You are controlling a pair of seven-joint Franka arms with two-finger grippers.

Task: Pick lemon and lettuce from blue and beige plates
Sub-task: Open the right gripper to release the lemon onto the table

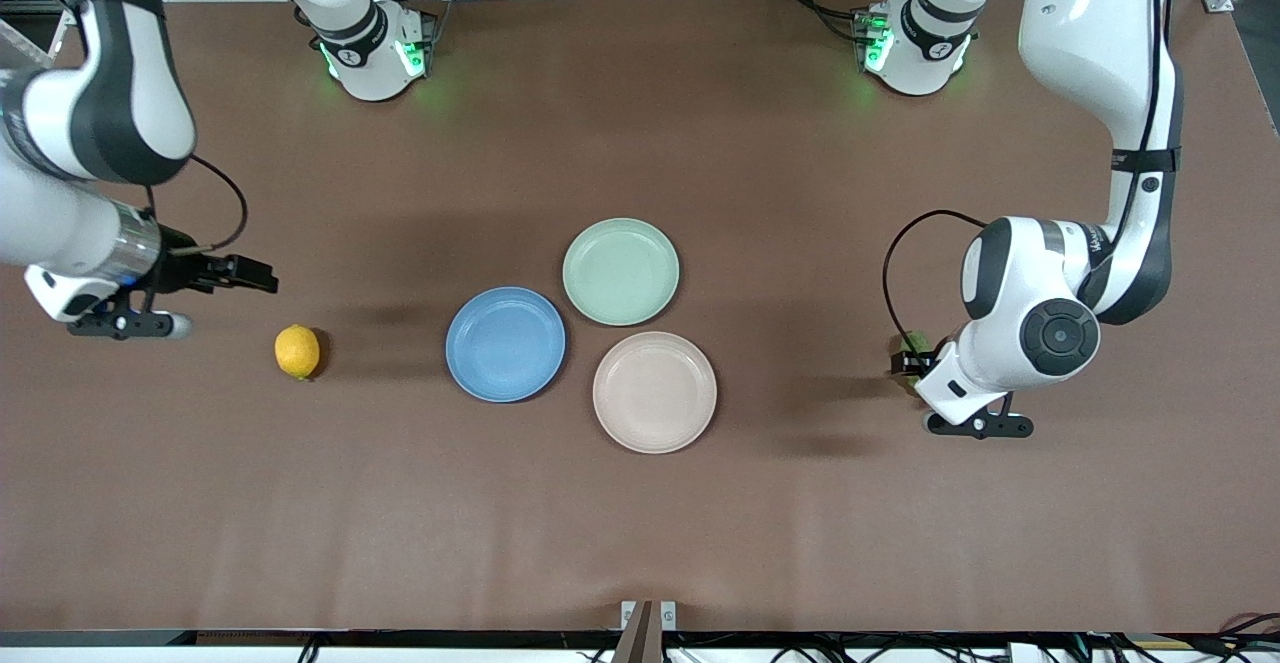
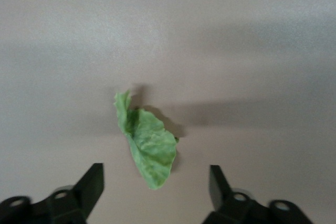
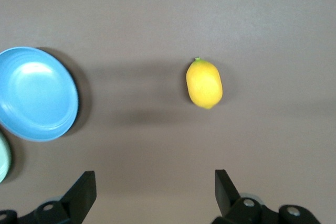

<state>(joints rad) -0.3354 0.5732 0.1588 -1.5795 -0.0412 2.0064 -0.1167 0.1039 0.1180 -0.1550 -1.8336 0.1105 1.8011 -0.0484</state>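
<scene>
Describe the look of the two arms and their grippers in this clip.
Both arms are glossy white with dark grey joint bands and green-lit bases. A black cable loops along each forearm. The left gripper and right gripper have black fingers, and the right arm shows a silver metal wrist section.

No readable text, label, brand, number or sign in my views. Small dark script on my left arm's white link [image 1: 1098, 239], just above round black joint cap; too small to make out. Plates, lemon, lettuce, table: unmarked.
</scene>
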